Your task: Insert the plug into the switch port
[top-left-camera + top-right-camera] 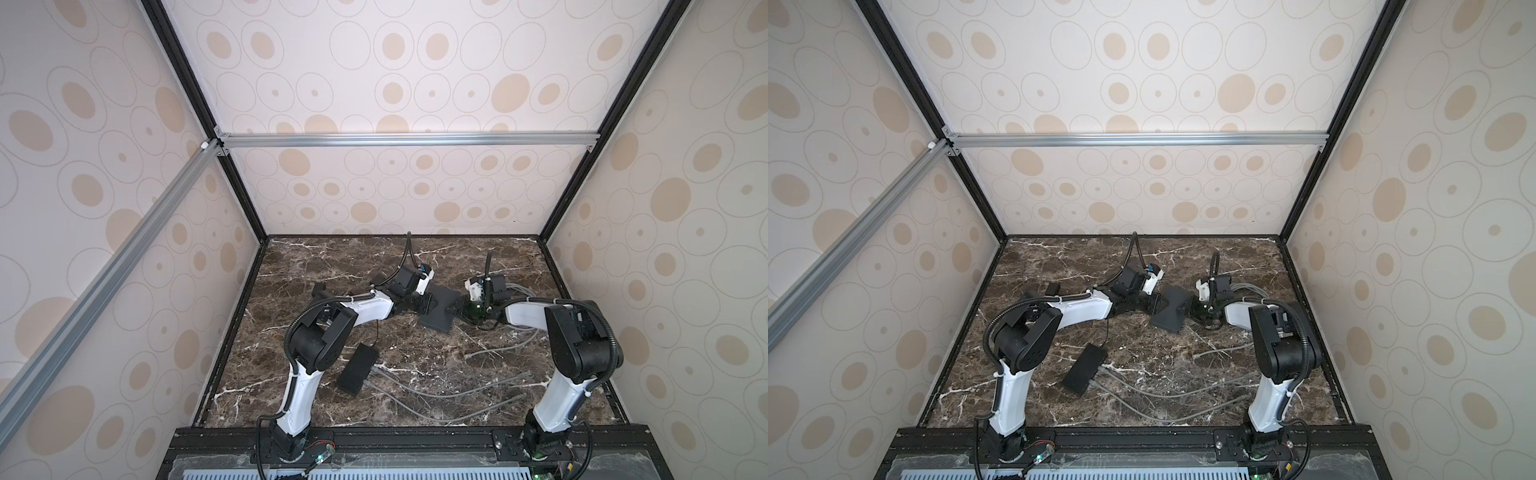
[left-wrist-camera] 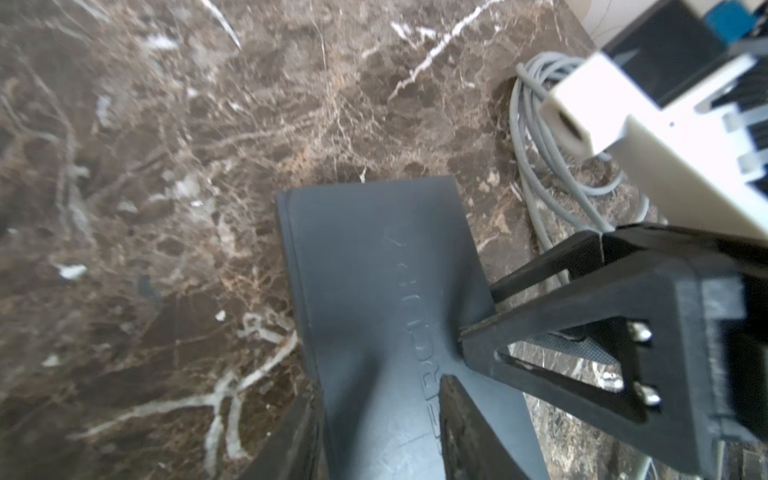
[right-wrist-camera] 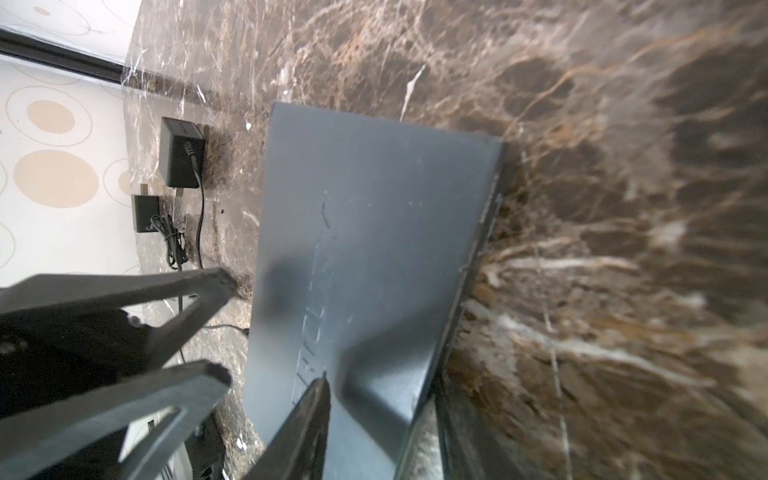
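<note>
The switch (image 1: 441, 309) (image 1: 1173, 307) is a flat dark grey box in the middle of the marble floor, and both grippers hold it from opposite sides. My left gripper (image 1: 428, 305) (image 2: 378, 386) is shut on it, one finger on its top face (image 2: 374, 257) and the other along its edge. My right gripper (image 1: 455, 309) (image 3: 378, 386) is shut on the far side of the same box (image 3: 374, 199). A loose grey cable ends in a plug (image 1: 467, 356) (image 1: 1196, 356) on the floor to the near right, in neither gripper. The switch's ports do not show clearly.
A second black box (image 1: 357, 370) with grey cables (image 1: 436, 395) plugged in lies near the left arm. A coil of grey cable (image 2: 540, 137) sits behind the right gripper. Two black power adapters (image 3: 180, 153) lie behind the left arm. Patterned walls enclose the floor.
</note>
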`<action>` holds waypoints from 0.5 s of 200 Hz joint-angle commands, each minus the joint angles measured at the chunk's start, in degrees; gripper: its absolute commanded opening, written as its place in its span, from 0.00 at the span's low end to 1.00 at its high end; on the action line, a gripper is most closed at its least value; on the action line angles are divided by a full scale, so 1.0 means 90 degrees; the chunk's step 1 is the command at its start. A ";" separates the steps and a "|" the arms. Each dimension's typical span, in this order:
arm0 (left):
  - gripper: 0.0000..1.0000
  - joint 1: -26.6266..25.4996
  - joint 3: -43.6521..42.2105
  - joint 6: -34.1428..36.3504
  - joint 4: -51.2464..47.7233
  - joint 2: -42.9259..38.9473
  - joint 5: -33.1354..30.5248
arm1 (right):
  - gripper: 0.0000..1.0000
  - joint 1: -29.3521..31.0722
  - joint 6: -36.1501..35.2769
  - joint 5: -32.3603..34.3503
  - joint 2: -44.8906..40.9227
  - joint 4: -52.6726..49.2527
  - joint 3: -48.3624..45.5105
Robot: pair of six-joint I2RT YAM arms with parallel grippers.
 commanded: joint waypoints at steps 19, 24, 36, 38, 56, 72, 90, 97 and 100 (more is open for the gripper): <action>0.45 -0.0149 -0.0794 -0.0267 0.0482 -0.0325 -0.0155 | 0.44 0.0497 0.0267 0.0000 0.0176 -0.0225 -0.0447; 0.45 -0.0168 -0.0904 -0.0287 0.0516 -0.0390 -0.0157 | 0.44 0.0520 0.0306 0.0001 0.0159 -0.0198 -0.0468; 0.45 -0.0203 -0.1145 -0.0306 0.0577 -0.0557 -0.0175 | 0.44 0.0804 0.0389 0.0029 0.0111 -0.0120 -0.0519; 0.45 -0.0219 -0.1177 -0.0303 0.0576 -0.0589 -0.0193 | 0.44 0.0826 0.0400 0.0029 0.0098 -0.0110 -0.0534; 0.45 -0.0273 -0.1600 -0.0331 0.0657 -0.0928 -0.0285 | 0.44 0.1027 0.0514 0.0082 0.0008 -0.0041 -0.0591; 0.45 -0.0294 -0.2002 -0.0392 0.0772 -0.1253 -0.0343 | 0.44 0.1163 0.0609 0.0088 -0.0091 0.0012 -0.0668; 0.45 -0.0292 -0.2400 -0.0438 0.0892 -0.1604 -0.0385 | 0.44 0.1316 0.0688 0.0149 -0.0229 0.0014 -0.0762; 0.45 -0.0286 -0.2548 -0.0457 0.0918 -0.1714 -0.0393 | 0.44 0.1383 0.0711 0.0188 -0.0282 0.0004 -0.0777; 0.45 -0.0286 -0.2600 -0.0463 0.0932 -0.1758 -0.0394 | 0.44 0.1410 0.0720 0.0208 -0.0309 -0.0005 -0.0798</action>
